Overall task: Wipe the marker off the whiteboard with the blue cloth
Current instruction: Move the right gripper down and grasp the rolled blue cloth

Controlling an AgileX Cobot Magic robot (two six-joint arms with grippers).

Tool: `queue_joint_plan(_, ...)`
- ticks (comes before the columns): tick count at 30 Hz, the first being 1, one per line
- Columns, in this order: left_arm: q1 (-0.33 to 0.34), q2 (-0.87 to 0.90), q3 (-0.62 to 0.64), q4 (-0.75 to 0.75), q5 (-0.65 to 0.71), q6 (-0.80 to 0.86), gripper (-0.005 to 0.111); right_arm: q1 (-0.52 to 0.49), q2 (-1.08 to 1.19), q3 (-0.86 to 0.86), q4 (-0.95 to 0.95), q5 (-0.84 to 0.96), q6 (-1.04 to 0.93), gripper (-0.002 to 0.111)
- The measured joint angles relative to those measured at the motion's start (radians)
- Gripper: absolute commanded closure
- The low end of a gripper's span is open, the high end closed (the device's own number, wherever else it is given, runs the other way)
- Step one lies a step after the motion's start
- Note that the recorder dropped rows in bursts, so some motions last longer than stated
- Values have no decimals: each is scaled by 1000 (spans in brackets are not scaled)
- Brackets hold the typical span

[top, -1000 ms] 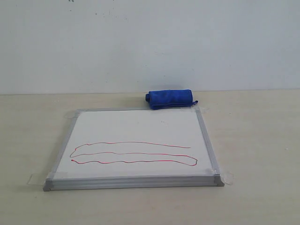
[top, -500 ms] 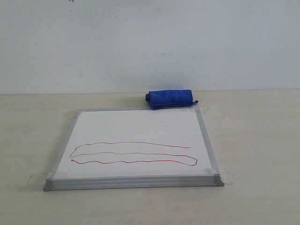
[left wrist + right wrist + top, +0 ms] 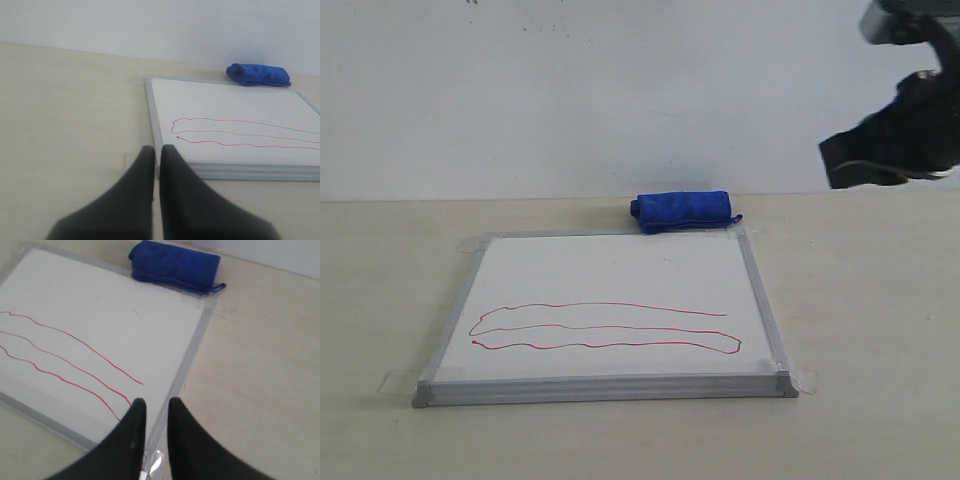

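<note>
Showed the whiteboard [image 3: 610, 270] flat on the table [image 3: 860, 320], taped at its corners. Bore the marker [image 3: 620, 328] as a red looping squiggle across the near half. Found the blue cloth [image 3: 682, 211] rolled just beyond the far frame, near the right corner, untouched. Recorded the left gripper [image 3: 157, 149] pinched together and empty, short of the board's left side; the right gripper [image 3: 156, 402] narrowly parted, empty, raised.

Red marker [image 3: 620, 327], blue cloth [image 3: 683, 211], white whiteboard [image 3: 610, 268]
</note>
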Motion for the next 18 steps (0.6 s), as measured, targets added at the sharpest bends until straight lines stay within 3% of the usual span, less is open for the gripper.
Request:
queue_joint_plan(3, 0, 0, 0, 0, 0, 0, 103, 26, 157, -143, 3, 54, -22, 64)
queue_joint_plan(12, 0, 0, 0, 0, 0, 0, 103, 39, 636, -792, -101, 312, 192, 64)
queue_joint_plan(18, 0, 0, 0, 0, 0, 0, 103, 72, 885, -1144, -199, 336, 201, 63)
